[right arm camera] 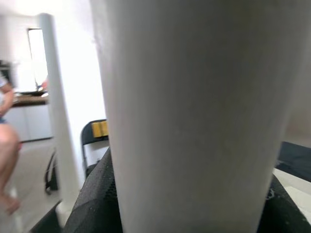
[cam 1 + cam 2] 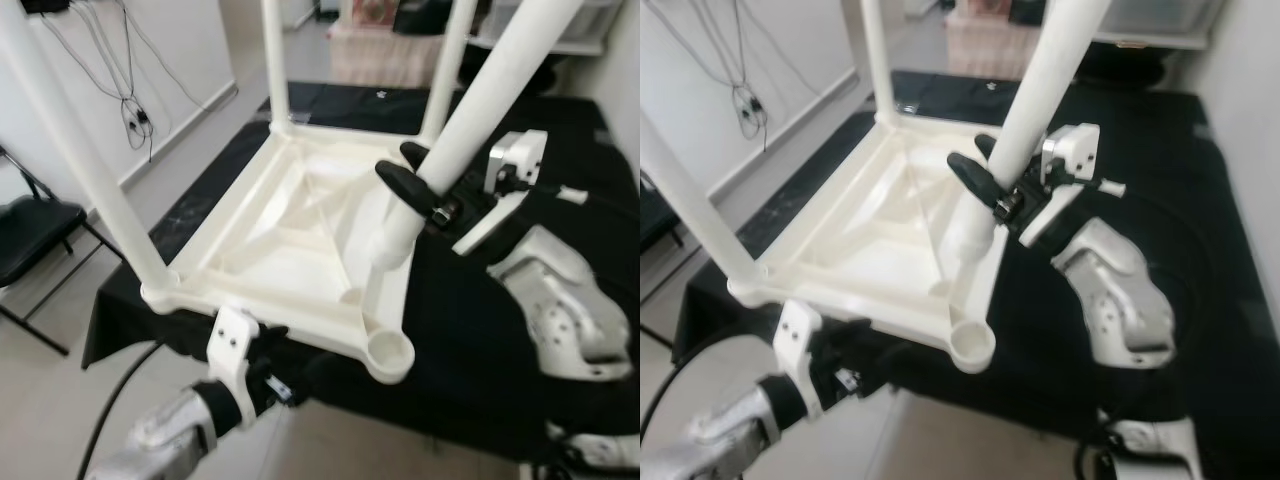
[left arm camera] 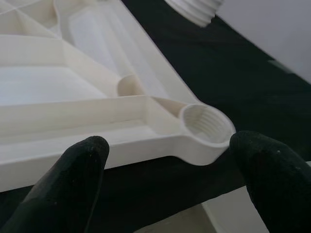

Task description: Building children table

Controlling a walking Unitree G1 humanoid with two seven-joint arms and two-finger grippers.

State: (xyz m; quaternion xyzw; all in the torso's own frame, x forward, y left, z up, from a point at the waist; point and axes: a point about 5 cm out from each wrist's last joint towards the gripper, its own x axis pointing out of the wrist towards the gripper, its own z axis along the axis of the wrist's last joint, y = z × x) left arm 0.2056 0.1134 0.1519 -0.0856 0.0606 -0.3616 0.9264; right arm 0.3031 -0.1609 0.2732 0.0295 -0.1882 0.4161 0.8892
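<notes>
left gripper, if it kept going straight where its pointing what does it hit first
Most likely the near edge of the upturned white table top, close to the empty threaded corner socket. The left gripper is open, fingers astride that edge; depth is unclear.

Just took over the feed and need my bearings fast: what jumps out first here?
A white plastic tabletop lies upside down on a black cloth, with three legs already standing up from its corners. The right hand grips a fourth leg, tilted, its lower end over the tabletop's inner side. The near corner socket is empty, and the left hand sits open just below that edge.
</notes>
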